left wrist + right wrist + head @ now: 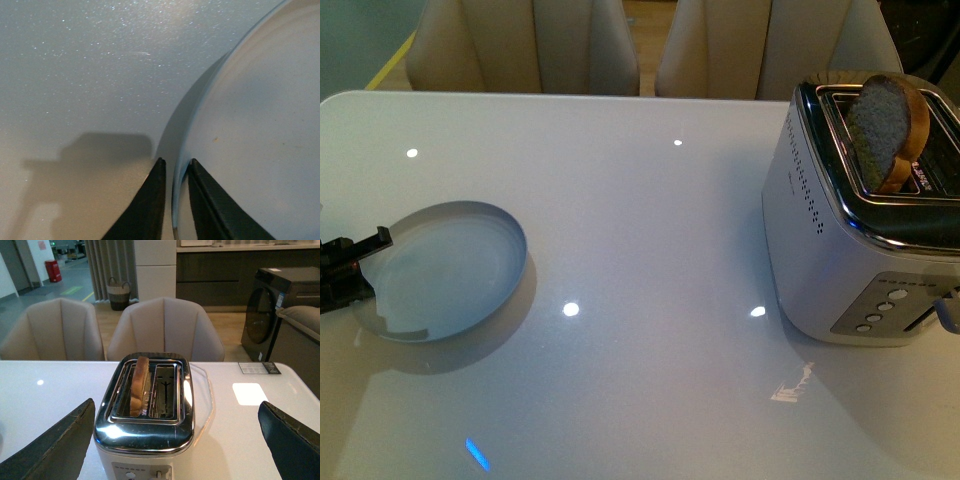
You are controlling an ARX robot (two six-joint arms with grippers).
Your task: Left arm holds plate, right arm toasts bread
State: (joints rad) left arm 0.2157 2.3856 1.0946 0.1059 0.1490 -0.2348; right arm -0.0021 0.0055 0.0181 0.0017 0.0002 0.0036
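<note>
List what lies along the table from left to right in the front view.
Left end effector around the rim → plate → toaster with the bread standing in its slot.

Your plate [470,262] is a pale blue-grey round one with a raised rim, sitting at the table's left side, its near-left rim loose between the left gripper's [175,172] black fingers. Your bread [885,130], brown-crusted wholemeal, stands upright, sticking half out of the toaster's [820,240] left slot.
</note>
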